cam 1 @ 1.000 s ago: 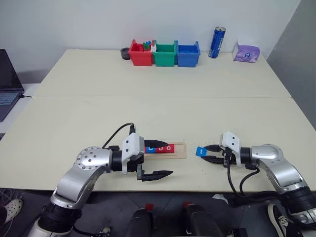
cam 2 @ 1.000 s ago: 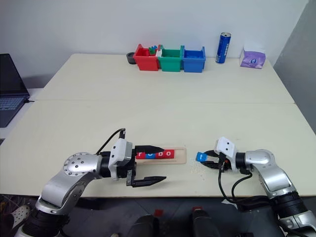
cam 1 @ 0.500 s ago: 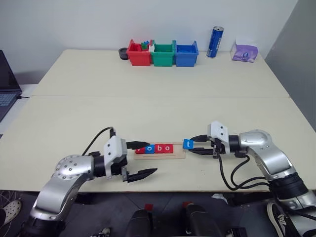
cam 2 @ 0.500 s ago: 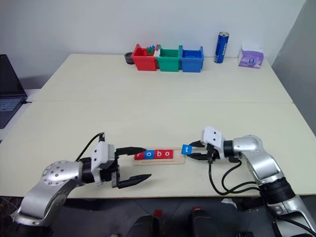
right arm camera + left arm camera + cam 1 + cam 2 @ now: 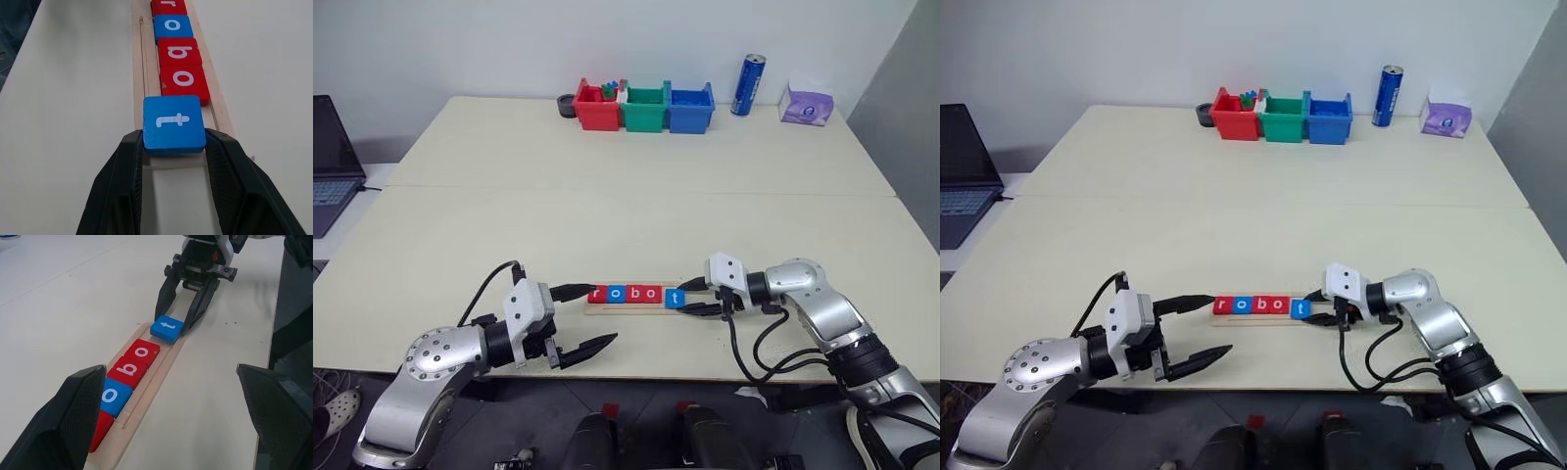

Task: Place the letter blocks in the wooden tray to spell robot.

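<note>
The wooden tray (image 5: 628, 308) lies near the table's front edge. In its groove sit four letter blocks in a row: red r (image 5: 597, 293), blue o (image 5: 615, 293), red b (image 5: 632, 293) and red o (image 5: 649, 293). The blue t block (image 5: 675, 298) is at the tray's right end, just after the second o and slightly skewed. My right gripper (image 5: 689, 297) is shut on it from the right, one finger (image 5: 124, 171) on each side of the t block (image 5: 173, 124). My left gripper (image 5: 599, 313) stands open at the tray's left end, holding nothing.
Red (image 5: 596, 108), green (image 5: 644, 108) and blue (image 5: 690, 108) bins stand in a row at the table's far edge, with a dark round object (image 5: 567, 104) beside them. A blue can (image 5: 748, 85) and a purple tissue pack (image 5: 806, 106) are at the back right. A laptop (image 5: 331, 166) is on the far left.
My right gripper has carried the t block leftward from beside the tray to the tray's right end. My left gripper has drawn back to the left, off the tray.
</note>
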### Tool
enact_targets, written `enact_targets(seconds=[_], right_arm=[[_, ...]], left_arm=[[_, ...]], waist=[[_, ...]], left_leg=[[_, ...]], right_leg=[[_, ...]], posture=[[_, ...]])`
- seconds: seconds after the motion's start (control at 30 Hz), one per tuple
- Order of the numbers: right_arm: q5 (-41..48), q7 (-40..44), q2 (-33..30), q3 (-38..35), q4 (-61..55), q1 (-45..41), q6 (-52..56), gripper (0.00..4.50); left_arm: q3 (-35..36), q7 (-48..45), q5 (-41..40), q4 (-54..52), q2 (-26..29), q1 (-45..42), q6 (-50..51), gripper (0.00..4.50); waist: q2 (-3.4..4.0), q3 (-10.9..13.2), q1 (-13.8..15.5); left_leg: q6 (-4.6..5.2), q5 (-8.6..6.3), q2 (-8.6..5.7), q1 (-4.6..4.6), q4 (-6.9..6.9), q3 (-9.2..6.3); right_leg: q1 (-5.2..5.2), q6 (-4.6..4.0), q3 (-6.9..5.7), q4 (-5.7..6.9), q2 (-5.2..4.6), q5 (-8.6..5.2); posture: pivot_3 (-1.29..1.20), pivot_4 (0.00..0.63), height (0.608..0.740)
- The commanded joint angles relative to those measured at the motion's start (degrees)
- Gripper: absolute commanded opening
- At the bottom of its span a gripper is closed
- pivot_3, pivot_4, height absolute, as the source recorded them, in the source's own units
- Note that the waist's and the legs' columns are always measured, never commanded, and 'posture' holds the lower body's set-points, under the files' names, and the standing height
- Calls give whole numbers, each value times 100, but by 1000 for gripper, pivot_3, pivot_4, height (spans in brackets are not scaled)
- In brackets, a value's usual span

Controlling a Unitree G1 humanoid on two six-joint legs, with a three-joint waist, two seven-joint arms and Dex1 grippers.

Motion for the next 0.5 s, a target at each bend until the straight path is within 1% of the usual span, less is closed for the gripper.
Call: enact_targets(seconds=[0.03,0.5], right_arm=[[-37,80,27,-32,22,-153,-180,1461],[-277,19,199,-18,415,-334,-409,1461]], left_arm=[[95,57,-91,-231,22,0,-12,4500],[6,62,-125,-207,48,-138,46,4500]], waist=[[0,0,-1],[0,0,-3]], left_leg=[[0,0,0,0,0,0],[0,0,0,1,-1,1]], right_leg=[[0,0,0,0,0,0],[0,-2,1,0,2,1]], posture=[[0,150,740],[0,150,740]])
